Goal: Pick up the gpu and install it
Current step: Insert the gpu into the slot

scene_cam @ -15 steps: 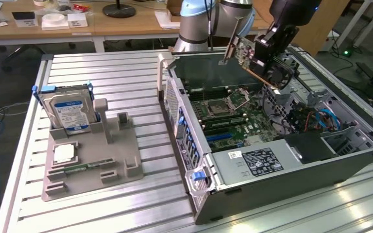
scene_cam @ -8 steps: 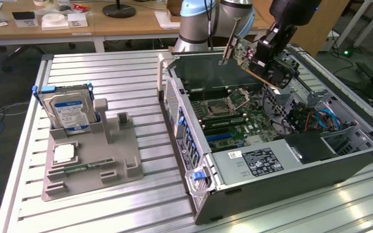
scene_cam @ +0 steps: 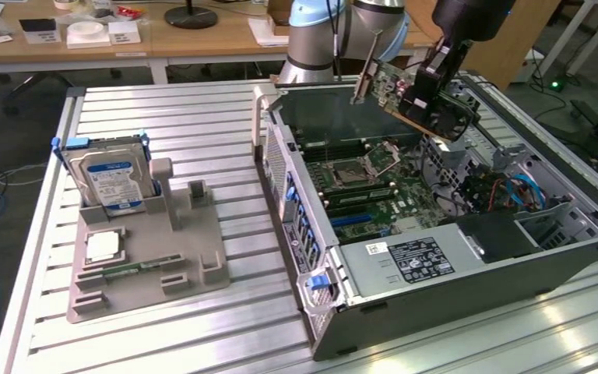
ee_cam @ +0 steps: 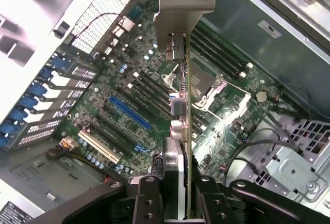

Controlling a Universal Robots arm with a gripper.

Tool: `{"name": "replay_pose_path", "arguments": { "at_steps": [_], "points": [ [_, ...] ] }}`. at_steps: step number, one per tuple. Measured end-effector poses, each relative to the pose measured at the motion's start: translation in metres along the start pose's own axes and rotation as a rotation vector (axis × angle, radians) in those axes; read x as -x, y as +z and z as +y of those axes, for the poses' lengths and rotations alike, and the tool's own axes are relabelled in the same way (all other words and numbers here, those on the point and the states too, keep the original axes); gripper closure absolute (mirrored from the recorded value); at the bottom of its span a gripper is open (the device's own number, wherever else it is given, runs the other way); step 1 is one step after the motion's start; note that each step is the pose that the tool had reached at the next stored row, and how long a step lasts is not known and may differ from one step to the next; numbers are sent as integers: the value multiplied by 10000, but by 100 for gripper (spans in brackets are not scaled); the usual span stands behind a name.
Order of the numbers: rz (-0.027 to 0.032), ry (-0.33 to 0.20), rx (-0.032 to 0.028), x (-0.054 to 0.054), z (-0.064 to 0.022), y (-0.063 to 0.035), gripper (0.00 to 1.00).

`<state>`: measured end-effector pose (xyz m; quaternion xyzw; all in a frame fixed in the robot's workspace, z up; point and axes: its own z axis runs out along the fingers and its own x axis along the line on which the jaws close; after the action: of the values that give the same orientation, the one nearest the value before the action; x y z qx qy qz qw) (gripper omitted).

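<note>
Exterior view shows the gripper (scene_cam: pixel 425 92) holding the gpu (scene_cam: pixel 388 78) up in the air, tilted, over the open computer case (scene_cam: pixel 486 273). Wrist view shows its fingers (ee_cam: pixel 147 199) clamped on the gpu, above the green motherboard (ee_cam: pixel 129 79).

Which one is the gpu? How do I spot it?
Find the big open computer case. Above it, the gripper holds the gpu, tilted. It is a flat green card with a pale metal end bracket, unlike the silver hard drive.
</note>
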<state>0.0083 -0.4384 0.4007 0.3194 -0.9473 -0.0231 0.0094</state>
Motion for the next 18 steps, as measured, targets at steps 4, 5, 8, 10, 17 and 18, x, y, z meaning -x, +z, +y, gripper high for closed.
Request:
{"name": "replay_pose_path", "arguments": {
  "at_steps": [4,5,8,10,17,18],
  "points": [
    [26,-524,-1,0,0,0,71],
    [33,-667,-2,0,0,0,71],
    [55,-1109,-3,0,0,0,71],
    [70,-1397,-4,0,0,0,71],
    [116,-2334,-6,0,0,0,71],
    [122,-2446,-8,0,0,0,71]
  ]
}}
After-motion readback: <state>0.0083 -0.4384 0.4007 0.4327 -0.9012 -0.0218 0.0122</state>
